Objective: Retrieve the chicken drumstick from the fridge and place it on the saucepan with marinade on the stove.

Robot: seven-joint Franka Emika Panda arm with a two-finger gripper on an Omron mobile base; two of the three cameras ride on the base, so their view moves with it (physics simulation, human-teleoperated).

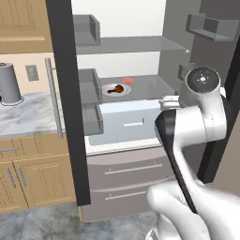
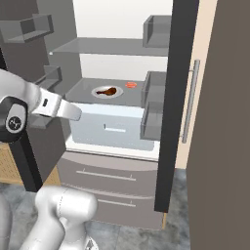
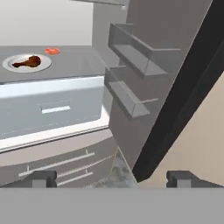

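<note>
My tool (image 3: 112, 178) hangs in front of the open fridge (image 1: 136, 44), its two tips spread wide with nothing between them, since there is nothing to grip yet. I keep it spread so it can go straight around the meat when I reach it.

The chicken drumstick (image 3: 28, 61) lies on a small white plate (image 3: 13, 66) on the middle shelf (image 3: 74, 65), well ahead of my tool and off to its upper left in the hand view. Just past the plate, toward the back of the shelf, sits a small flat red-orange item (image 3: 52, 50); that is not what I am after. The plate is near the front of the shelf, above the pale drawer (image 3: 52, 107), so I judge I can come in over the drawer's front edge without touching the shelf above.

Both doors stand swung out, which is why the interior is open to me. The door bins (image 3: 131, 52) sit close on my tool's right, so I judge I must swing left before going in, or I risk clipping them.
</note>
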